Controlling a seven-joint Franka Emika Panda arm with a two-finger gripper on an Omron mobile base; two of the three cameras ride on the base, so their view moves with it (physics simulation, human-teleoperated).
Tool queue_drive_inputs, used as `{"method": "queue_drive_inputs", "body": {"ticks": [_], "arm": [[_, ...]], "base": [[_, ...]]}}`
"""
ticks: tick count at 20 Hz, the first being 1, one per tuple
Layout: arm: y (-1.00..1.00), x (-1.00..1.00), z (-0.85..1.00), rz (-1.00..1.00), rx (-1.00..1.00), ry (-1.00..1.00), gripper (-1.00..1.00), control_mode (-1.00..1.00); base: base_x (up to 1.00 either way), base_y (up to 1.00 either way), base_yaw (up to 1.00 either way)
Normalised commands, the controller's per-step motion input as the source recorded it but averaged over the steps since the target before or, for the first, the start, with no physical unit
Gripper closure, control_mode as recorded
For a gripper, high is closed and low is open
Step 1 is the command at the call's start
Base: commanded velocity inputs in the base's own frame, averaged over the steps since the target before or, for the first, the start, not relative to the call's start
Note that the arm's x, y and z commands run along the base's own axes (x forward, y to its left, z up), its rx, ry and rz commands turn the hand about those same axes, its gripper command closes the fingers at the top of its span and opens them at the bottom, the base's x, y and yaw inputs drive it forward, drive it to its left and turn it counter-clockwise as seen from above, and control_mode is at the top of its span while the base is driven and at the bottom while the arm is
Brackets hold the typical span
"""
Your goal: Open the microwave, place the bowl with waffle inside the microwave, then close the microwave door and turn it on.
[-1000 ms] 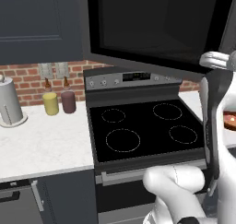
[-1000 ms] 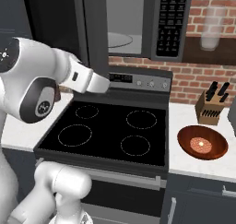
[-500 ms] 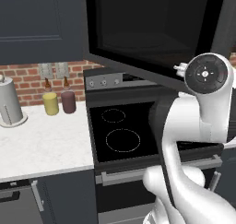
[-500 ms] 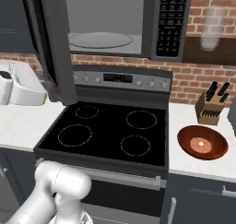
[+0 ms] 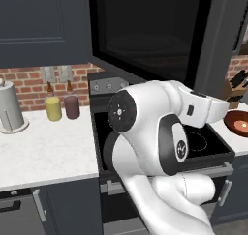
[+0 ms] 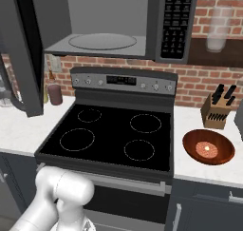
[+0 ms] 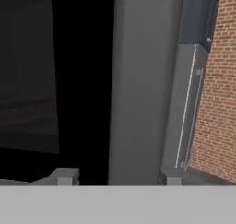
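Two fingertips [image 7: 64,176] apart, facing microwave door [image 7: 138,80].

We are seeing the microwave door [image 6: 21,49] standing wide open now, swung well out to the left of the microwave [image 6: 118,23], where a second ago it was only partly open. Our hand [image 5: 160,132] is still up close beside the door.

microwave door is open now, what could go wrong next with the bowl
1. The door swings out over the counter left of the stove; the arm may clip it while crossing.
2. The bowl sits far right by the knife block, a long carry.
3. The waffle lies loose and could slide out if tilted.
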Motion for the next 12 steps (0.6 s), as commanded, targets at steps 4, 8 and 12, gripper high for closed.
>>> {"method": "queue_drive_inputs", "body": {"ticks": [4,8,12], "arm": [[0.00,0.01,0.00,0.00,-0.01,0.03,-1.00,-1.00],[0.00,0.01,0.00,0.00,0.00,0.01,-1.00,-1.00],[0.01,-0.02,0.00,0.00,0.00,-0.05,-1.00,-1.00]], "base": [[0.00,0.00,0.00],[0.00,0.00,0.00],[0.00,0.00,0.00]]}}
